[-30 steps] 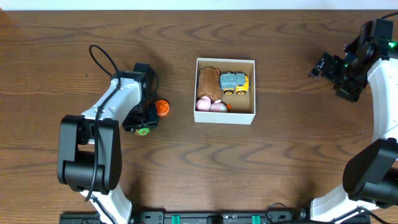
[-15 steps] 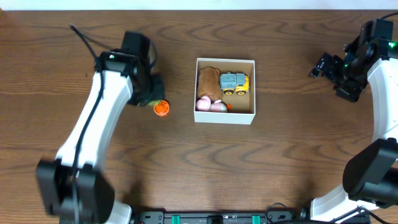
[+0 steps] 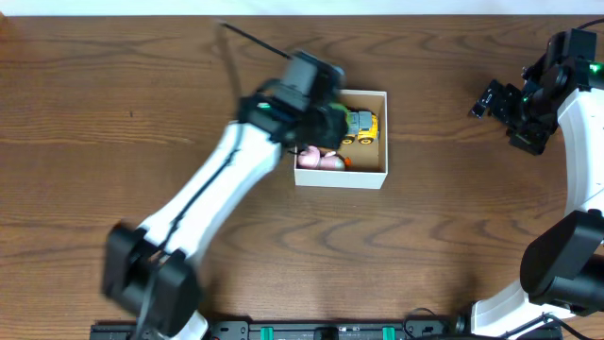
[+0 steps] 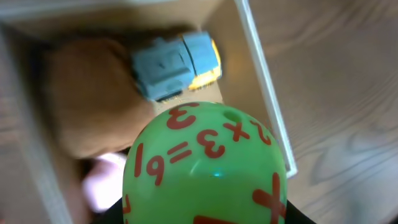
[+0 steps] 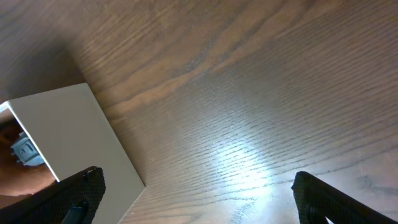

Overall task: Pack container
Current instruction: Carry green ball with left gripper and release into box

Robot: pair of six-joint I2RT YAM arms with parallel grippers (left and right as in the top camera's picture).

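The container (image 3: 340,178) is a white square box with a tan inside, at the table's middle. It holds a brown plush (image 4: 87,99), a grey-and-yellow toy truck (image 3: 357,125) and a pink toy (image 3: 321,161). My left gripper (image 3: 316,115) hovers over the box's left half, shut on a green ball with red numbers (image 4: 205,168). The ball fills the lower left wrist view, above the truck (image 4: 177,62) and inside the box wall (image 4: 264,93). My right gripper (image 3: 507,115) is open and empty at the far right, well away from the box; its view shows the box's white wall (image 5: 74,137).
The left arm (image 3: 217,189) stretches diagonally from the front left across the table to the box and hides the table under it. Bare dark wood (image 5: 249,112) lies between the box and the right gripper.
My left arm has swung from the table's left to over the box, carrying the green ball. The orange ball seen earlier left of the box no longer shows. The right arm has not moved.
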